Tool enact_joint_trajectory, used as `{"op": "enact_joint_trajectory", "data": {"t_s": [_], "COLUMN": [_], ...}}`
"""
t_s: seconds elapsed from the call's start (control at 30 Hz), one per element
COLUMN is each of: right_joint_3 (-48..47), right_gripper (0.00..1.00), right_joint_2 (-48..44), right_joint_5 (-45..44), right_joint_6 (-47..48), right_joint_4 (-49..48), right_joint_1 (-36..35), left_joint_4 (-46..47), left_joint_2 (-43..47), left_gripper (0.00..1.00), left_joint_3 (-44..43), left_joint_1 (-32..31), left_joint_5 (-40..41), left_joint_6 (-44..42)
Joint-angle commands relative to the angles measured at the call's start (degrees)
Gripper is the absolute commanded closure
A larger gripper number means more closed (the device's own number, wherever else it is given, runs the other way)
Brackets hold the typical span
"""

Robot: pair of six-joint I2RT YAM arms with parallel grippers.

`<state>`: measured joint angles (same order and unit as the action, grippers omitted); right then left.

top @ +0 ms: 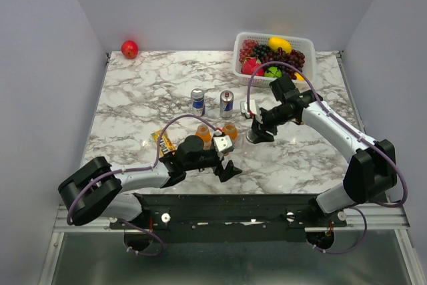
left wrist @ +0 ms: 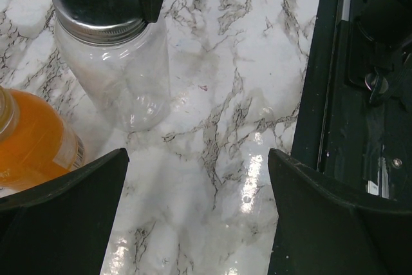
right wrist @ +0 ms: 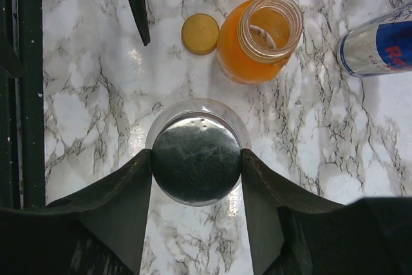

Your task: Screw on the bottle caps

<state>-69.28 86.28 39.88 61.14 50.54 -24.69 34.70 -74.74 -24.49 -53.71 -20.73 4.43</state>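
Observation:
The clear glass jar (left wrist: 122, 75) stands upright on the marble, and its silver lid (right wrist: 196, 165) sits on its mouth. My right gripper (right wrist: 196, 156) is shut on that lid from above, one finger on each side (top: 257, 130). An uncapped bottle of orange liquid (right wrist: 261, 37) stands just beyond the jar, with a loose orange-gold cap (right wrist: 200, 33) lying flat beside it. A second orange bottle (top: 203, 135) stands to its left. My left gripper (left wrist: 197, 159) hangs open over bare marble near the jar, holding nothing (top: 227, 165).
Two blue-and-silver drink cans (top: 197, 101) (top: 227, 103) stand behind the bottles. A white basket (top: 241, 39) of fruit sits at the back right, a red apple (top: 129, 49) at the back left. A yellow packet (top: 163, 141) lies by my left arm. The dark base rail (left wrist: 360, 94) runs along the near edge.

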Motion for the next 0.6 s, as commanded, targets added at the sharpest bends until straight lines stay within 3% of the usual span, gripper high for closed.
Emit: {"op": "enact_joint_trajectory", "data": {"t_s": [0.0,0.57], "right_joint_3": [1.50,2.83], "right_gripper": [0.43,0.39], "right_joint_2": [2.22,1.96], "right_joint_5": [-4.98,-5.95], "right_joint_6": [0.91,-3.93], "right_joint_4": [-0.97,0.52], "right_joint_1": [-0.19,-0.27], "left_joint_4": [4.94,21.54], "left_joint_2": [-3.12,-14.90], "left_gripper": [0.01,0.01], "left_joint_3": [-0.73,-1.88], "left_joint_1": [-0.78,-2.62], "left_joint_5": [4.03,11.23], "left_joint_6": [-0.03,-2.23]}}
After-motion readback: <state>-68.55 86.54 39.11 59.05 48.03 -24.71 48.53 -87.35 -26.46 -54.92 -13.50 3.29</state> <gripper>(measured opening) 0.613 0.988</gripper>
